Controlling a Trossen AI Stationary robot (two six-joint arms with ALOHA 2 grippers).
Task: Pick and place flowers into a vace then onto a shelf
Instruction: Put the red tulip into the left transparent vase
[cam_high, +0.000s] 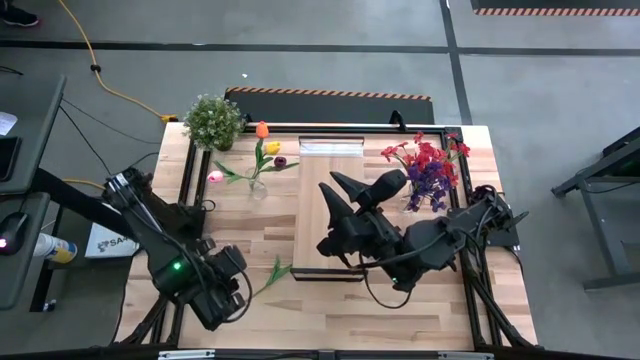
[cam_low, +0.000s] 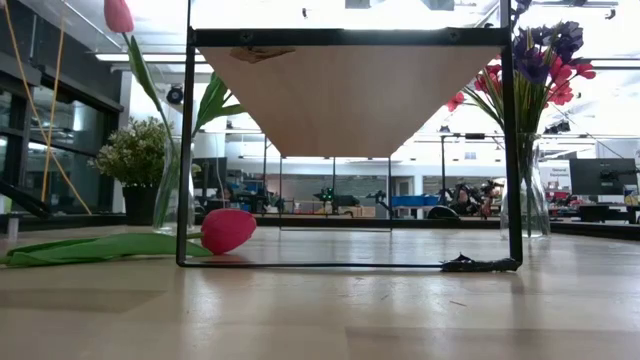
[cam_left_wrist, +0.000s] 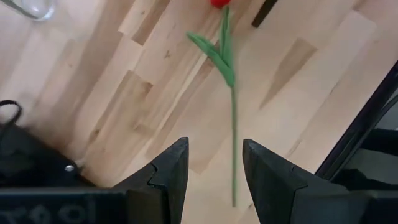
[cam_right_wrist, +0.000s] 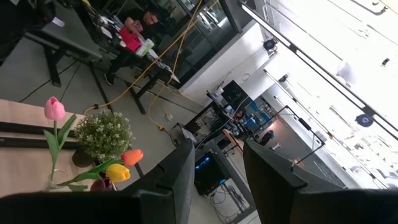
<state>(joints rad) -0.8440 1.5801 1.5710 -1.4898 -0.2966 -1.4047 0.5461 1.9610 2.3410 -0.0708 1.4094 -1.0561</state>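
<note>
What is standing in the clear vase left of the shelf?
The clear vase holds tulips: an orange head, a yellow head and a maroon head. Their stem bottoms cannot be made out through the glass.

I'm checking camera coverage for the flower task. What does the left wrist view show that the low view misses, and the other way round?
Only the left wrist view shows the left gripper, its fingers apart high above the thin stem of a loose flower lying on the table.

Only the low view shows the shelf from beneath, the vase with red and purple flowers, the potted plant and a pink flower head lying on the table.

Both show the plank tabletop and some flower with green leaves.
</note>
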